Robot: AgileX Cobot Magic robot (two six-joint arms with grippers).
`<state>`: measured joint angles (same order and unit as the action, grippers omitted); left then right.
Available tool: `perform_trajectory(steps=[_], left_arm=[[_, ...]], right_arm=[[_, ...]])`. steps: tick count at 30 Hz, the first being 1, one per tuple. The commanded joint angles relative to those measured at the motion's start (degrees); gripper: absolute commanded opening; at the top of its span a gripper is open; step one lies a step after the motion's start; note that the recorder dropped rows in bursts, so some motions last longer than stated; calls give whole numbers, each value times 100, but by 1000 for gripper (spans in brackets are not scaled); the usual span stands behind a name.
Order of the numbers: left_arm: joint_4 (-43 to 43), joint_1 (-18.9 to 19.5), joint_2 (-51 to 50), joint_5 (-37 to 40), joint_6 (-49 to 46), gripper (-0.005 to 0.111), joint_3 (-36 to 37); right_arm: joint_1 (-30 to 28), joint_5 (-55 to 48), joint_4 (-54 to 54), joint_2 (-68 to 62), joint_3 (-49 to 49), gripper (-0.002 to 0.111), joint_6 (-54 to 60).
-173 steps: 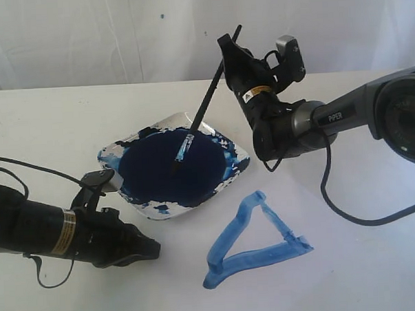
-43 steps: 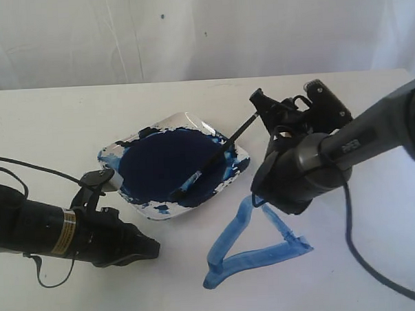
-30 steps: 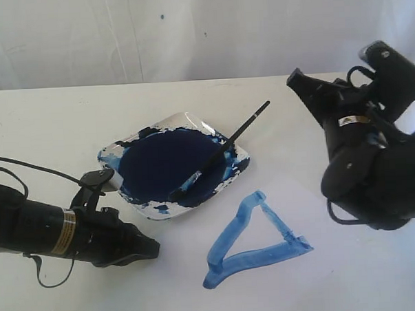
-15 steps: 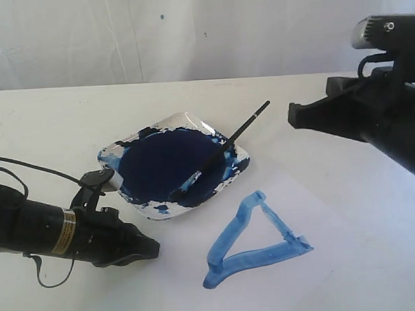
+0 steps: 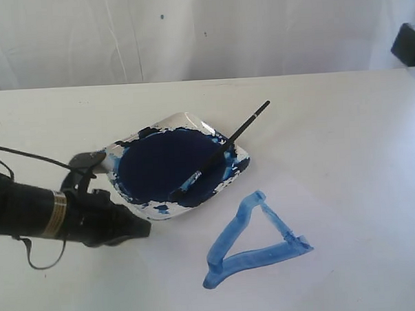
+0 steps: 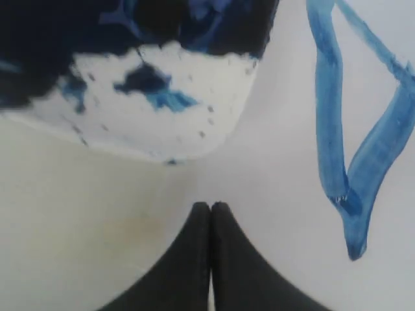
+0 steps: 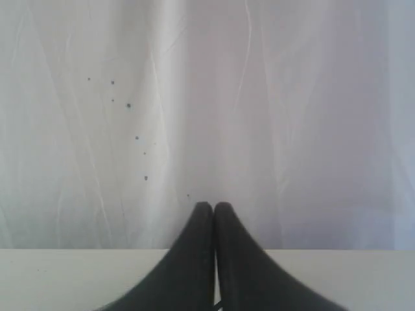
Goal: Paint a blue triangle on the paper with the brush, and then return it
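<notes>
The brush lies free across the paint dish, bristles in the navy pool and black handle jutting past the far right rim. The light-blue triangle is painted on the white paper; part of the triangle also shows in the left wrist view. My left gripper hovers shut and empty above the table at the dish's near left corner, its tips just short of the dish. My right gripper is shut and empty, facing the white curtain, with only a dark piece of the arm at the exterior view's right edge.
A white curtain hangs behind the table's far edge. A black cable trails from the left arm over the table.
The right arm let go of the brush in the dish, then pulled away to the right and upward, almost out of the exterior view. The left arm shifted slightly left.
</notes>
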<state>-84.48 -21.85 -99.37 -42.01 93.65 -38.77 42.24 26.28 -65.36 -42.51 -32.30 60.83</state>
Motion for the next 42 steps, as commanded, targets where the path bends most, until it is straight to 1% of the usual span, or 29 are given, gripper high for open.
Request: perform_trajectory(steps=[1, 2, 3, 4, 6, 7, 9, 11, 12, 15, 18, 21, 25, 42], left_arm=[[-992, 396, 1277, 710, 894, 0, -345], [-1546, 538, 1871, 1113, 1433, 0, -556], [-1546, 605, 2102, 1274, 1452, 0, -604], [-1546, 792, 2671, 1539, 1396, 0, -764], [-1546, 1048, 3396, 1754, 1369, 0, -992], [-1546, 1180, 3726, 1769, 1236, 0, -1103], [-1546, 1386, 4219, 1723, 922, 0, -1203], [-1546, 1534, 4624, 1737, 744, 0, -1203], [-1546, 1581, 4741, 1737, 701, 0, -1203], [-1546, 1686, 4988, 1821, 662, 0, -1203], [-1546, 1717, 5166, 2009, 662, 0, -1203], [-1546, 1717, 5279, 2087, 662, 0, -1203], [-1546, 1717, 5336, 2075, 662, 0, -1203], [-1546, 1717, 5335, 2065, 662, 0, -1203]], right_arm=[[-3, 654, -1401, 361, 41, 0, 1646], [-3, 1139, -2039, 434, 41, 0, 2279], [-3, 1343, -2301, 447, 41, 0, 2535], [-3, 1702, -2900, 509, 41, 0, 2988], [-3, 1719, -3451, 591, 41, 0, 3800], [-3, 1527, -3458, 635, 41, 0, 4269], [-3, 714, -3458, 745, 41, 0, 4710], [-3, 26, -3458, 858, 41, 0, 4710], [-3, -107, -3458, 890, 41, 0, 4710], [-3, -310, -3247, 947, 41, 0, 4698], [-3, -38, -2961, 981, 30, 0, 4698], [-3, 426, -3049, 991, 30, 0, 4698], [-3, 648, -3258, 1003, 30, 0, 4698], [-3, 722, -3264, 1003, 30, 0, 4698]])
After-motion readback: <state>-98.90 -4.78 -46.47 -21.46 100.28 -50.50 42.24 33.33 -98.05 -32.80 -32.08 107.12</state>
